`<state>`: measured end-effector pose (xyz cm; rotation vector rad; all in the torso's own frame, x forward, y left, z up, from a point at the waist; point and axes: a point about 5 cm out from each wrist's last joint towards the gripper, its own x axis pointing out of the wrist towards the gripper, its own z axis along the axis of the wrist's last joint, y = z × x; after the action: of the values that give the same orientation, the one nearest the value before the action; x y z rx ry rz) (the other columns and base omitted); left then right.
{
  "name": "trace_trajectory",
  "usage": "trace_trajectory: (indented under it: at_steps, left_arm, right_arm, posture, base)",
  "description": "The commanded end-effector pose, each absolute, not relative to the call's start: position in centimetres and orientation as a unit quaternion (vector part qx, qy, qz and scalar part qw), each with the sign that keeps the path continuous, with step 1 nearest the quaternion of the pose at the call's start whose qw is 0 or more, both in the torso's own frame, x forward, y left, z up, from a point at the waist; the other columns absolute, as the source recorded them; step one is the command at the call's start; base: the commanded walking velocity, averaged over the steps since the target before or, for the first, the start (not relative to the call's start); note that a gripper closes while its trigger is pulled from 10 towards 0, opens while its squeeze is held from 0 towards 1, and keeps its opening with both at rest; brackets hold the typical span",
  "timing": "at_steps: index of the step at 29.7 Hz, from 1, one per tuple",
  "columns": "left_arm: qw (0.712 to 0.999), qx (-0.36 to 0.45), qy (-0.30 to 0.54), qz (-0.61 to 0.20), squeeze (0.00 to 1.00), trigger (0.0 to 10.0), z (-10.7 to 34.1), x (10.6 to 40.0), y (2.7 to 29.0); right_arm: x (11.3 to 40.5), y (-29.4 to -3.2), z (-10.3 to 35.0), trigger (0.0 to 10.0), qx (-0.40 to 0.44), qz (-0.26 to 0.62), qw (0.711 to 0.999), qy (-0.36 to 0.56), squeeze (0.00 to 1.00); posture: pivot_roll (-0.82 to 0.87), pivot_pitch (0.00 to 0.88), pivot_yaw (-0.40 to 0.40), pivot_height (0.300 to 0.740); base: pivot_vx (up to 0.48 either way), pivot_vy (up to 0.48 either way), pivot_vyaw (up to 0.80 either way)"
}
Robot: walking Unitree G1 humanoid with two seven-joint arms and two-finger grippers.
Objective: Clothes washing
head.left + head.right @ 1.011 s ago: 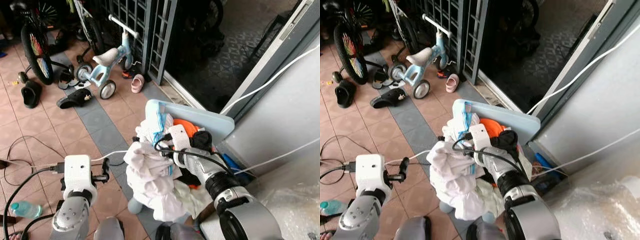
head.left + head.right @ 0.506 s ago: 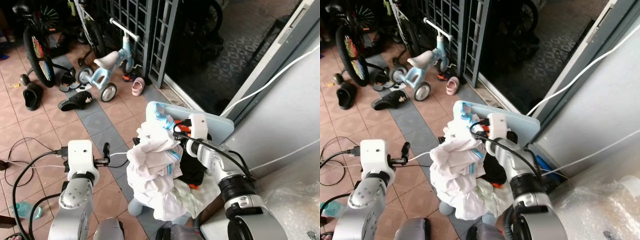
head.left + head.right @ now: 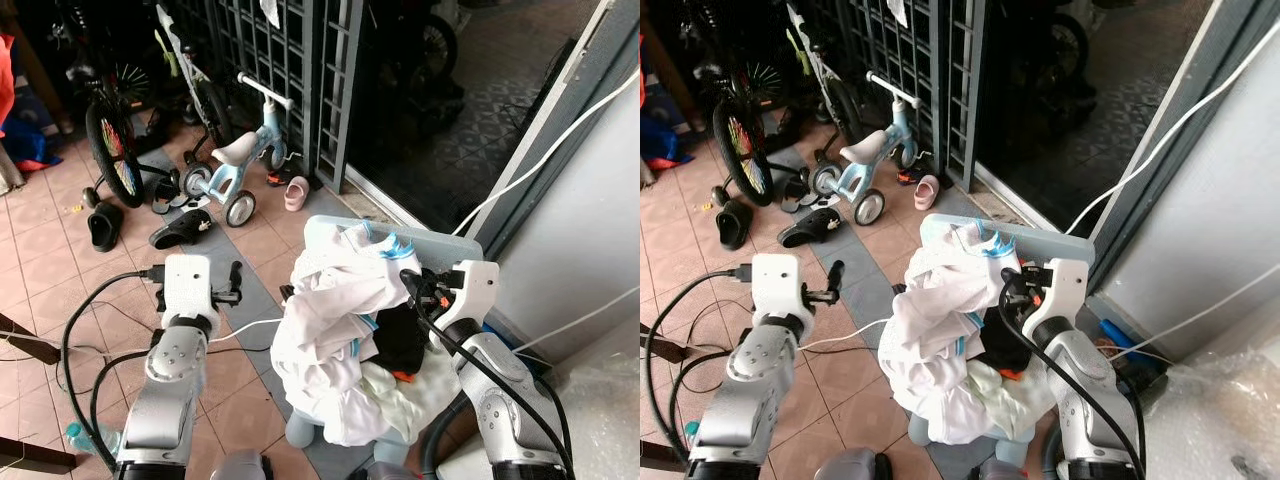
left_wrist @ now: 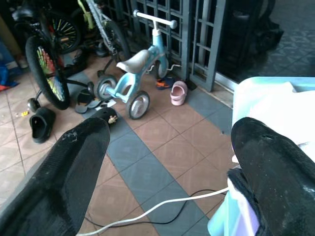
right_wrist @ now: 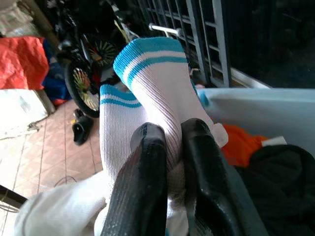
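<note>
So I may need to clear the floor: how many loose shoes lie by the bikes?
More than 3, among them a black clog beside the big bicycle's wheel, a black sandal before the kid's bike, a pink shoe near the gate. More may hide behind.

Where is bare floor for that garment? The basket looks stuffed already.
Bare tiles lie between the laundry basket, the black sandal and the white cable, near the open left gripper. The basket overflows; the right gripper pinches the white garment. By the balance bike, shoes crowd the floor.
</note>
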<state>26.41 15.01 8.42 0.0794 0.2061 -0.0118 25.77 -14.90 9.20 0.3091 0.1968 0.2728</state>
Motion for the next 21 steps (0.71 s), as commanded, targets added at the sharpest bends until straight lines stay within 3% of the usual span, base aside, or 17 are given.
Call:
trace_trajectory:
  at_steps: [1, 3, 4, 5, 21]
  left_arm:
    - [0.994, 0.045, 0.098, -0.011, 0.00, 10.0, 8.5, 26.7, 15.0]
    - [0.994, 0.045, 0.095, -0.011, 0.00, 10.0, 8.5, 26.8, 15.0]
    - [0.995, 0.045, 0.093, -0.007, 0.00, 10.0, 8.5, 26.8, 15.0]
    - [0.995, 0.045, 0.091, -0.001, 0.00, 10.0, 8.4, 26.8, 15.2]
    - [0.995, 0.040, 0.091, -0.001, 0.00, 10.0, 8.0, 26.5, 15.1]
  right_arm:
    - [26.2, -14.3, 10.6, 0.0, 0.141, 0.146, 0.977, 0.066, 0.00]
    - [26.1, -14.0, 11.0, 0.0, 0.132, 0.152, 0.978, 0.057, 0.00]
    - [26.2, -14.0, 11.2, 1.4, 0.128, 0.154, 0.978, 0.054, 0.00]
    - [26.4, -13.9, 11.6, 9.7, 0.121, 0.158, 0.979, 0.048, 0.00]
    - [26.9, -14.6, 11.5, 10.0, 0.105, 0.139, 0.983, 0.056, 0.00]
  posture:
    - [-0.05, 0.000, 0.024, 0.740]
    - [-0.05, 0.000, 0.023, 0.740]
    - [-0.05, 0.000, 0.021, 0.740]
    - [-0.05, 0.000, 0.020, 0.740]
    - [-0.05, 0.000, 0.012, 0.740]
  base:
    - [0.000, 0.000, 0.00]
    - [0.000, 0.000, 0.00]
    - [-0.262, 0.000, 0.00]
    - [-0.277, 0.000, 0.00]
    - [-0.312, 0.000, 0.00]
